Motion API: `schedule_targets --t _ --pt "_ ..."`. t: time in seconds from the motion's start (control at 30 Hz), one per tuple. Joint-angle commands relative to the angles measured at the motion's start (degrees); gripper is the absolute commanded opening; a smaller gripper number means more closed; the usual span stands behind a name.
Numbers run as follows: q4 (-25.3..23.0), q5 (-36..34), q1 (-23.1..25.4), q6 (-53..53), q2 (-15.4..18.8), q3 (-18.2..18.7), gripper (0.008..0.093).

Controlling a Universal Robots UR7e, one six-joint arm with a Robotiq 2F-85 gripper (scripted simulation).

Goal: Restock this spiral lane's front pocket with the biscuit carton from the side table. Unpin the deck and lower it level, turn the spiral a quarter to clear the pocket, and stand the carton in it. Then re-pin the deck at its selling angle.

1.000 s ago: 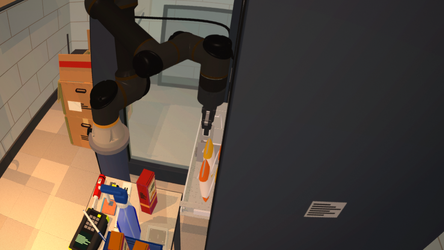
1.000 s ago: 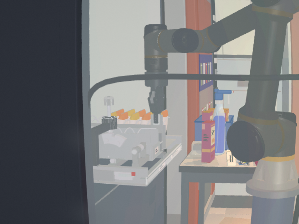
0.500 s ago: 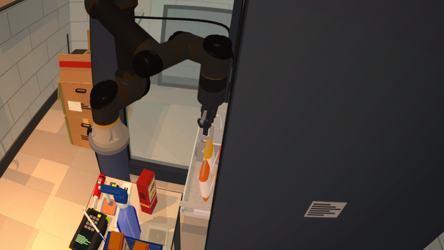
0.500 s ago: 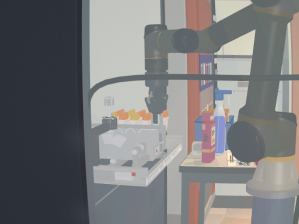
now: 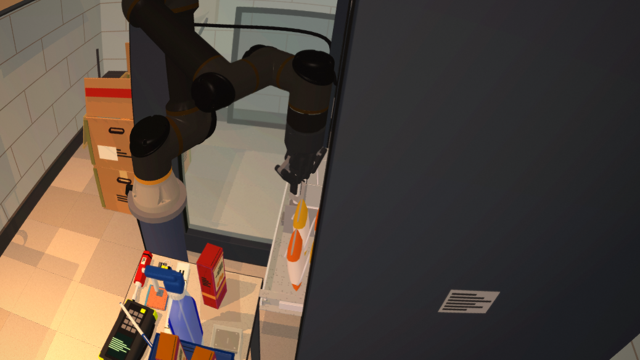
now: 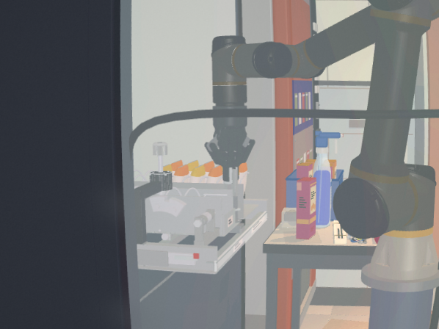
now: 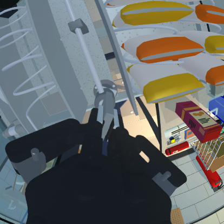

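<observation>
The red biscuit carton point(image 5: 212, 275) point(image 6: 306, 207) point(image 7: 198, 120) stands upright on the side table point(image 5: 215, 322) point(image 6: 315, 240), right beside the pulled-out spiral deck point(image 5: 286, 250) point(image 6: 200, 216). My gripper point(image 5: 294, 184) point(image 6: 230, 172) point(image 7: 106, 121) hangs over the deck's outer corner, closed on a thin grey upright tab point(image 7: 106, 119) fixed to the end of a slim rod point(image 7: 81, 40). White wire spirals point(image 7: 29, 70) run along the empty lane. Orange and yellow pouches point(image 5: 297, 242) point(image 6: 205, 169) point(image 7: 167, 48) fill the neighbouring lanes. A knobbed pin point(image 6: 160, 161) stands at the deck's far corner.
The dark cabinet wall point(image 5: 470, 156) rises close beside my wrist. A black cable point(image 6: 257, 114) loops across above the deck. The table also carries a blue spray bottle point(image 5: 181, 304) point(image 6: 322, 183), a handheld terminal point(image 5: 127, 331) and a blue bin point(image 6: 315, 189). Cardboard boxes point(image 5: 109, 139) stack by the wall.
</observation>
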Motion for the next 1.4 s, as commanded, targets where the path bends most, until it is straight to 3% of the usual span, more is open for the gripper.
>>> schedule_targets --t 0.0,0.77,1.37 --pt "-0.03 -0.01 -0.01 1.66 -0.01 -0.02 0.0080" --pt "-0.03 -0.01 -0.01 41.13 -0.01 -0.02 0.0080" --pt "-0.03 -0.01 -0.01 53.21 -0.01 -0.02 0.0080"
